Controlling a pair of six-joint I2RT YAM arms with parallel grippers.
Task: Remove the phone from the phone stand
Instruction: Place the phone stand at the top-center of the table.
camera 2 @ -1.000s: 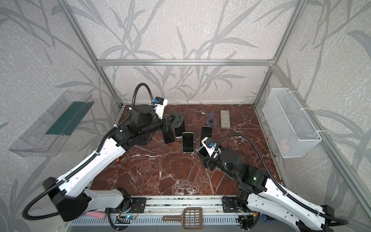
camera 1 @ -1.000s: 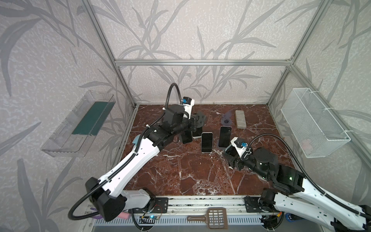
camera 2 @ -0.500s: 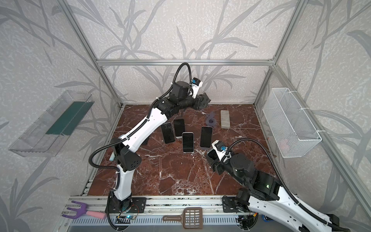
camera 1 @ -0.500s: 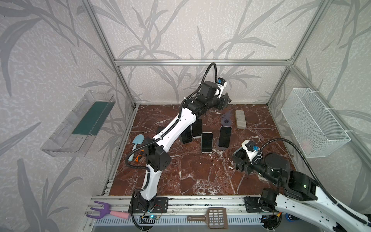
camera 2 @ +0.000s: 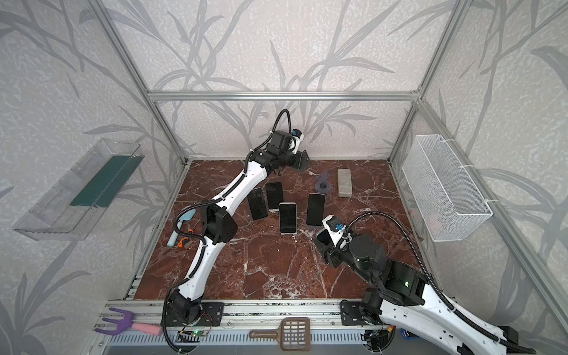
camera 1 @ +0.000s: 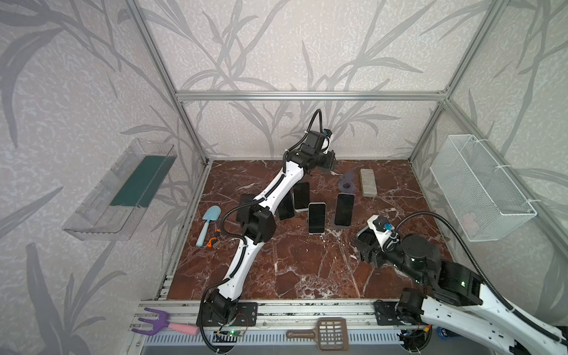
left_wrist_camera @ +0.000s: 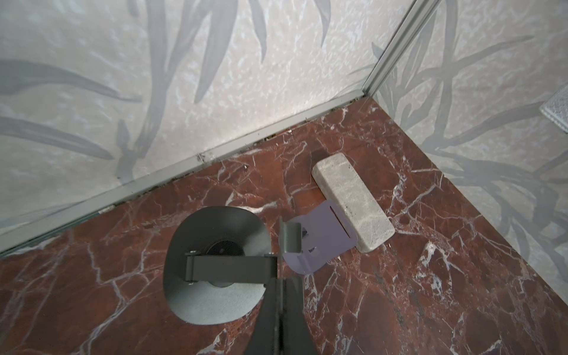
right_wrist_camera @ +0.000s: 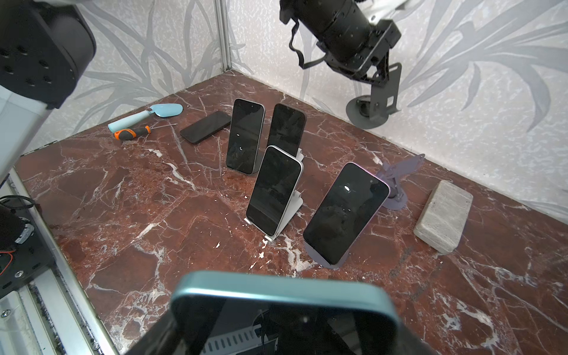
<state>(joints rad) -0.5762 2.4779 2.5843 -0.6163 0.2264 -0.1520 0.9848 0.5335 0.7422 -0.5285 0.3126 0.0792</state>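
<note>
Right wrist view shows you the teal phone [right_wrist_camera: 282, 310] clamped in your right gripper [camera 1: 364, 241], near right; your left gripper [left_wrist_camera: 281, 278] pinches the black phone stand [left_wrist_camera: 215, 224] aloft by the far wall.

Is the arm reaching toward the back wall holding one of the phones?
No, in the right wrist view the left end effector is clamped on a bare black phone stand with no phone on it.

Left tool [camera 1: 329, 160]: I've swung it, with black stand [left_wrist_camera: 215, 221], to the surface's [camera 1: 292, 270] back edge.
Right tool [camera 1: 367, 246]: at the near right with phone [right_wrist_camera: 282, 319].
</note>
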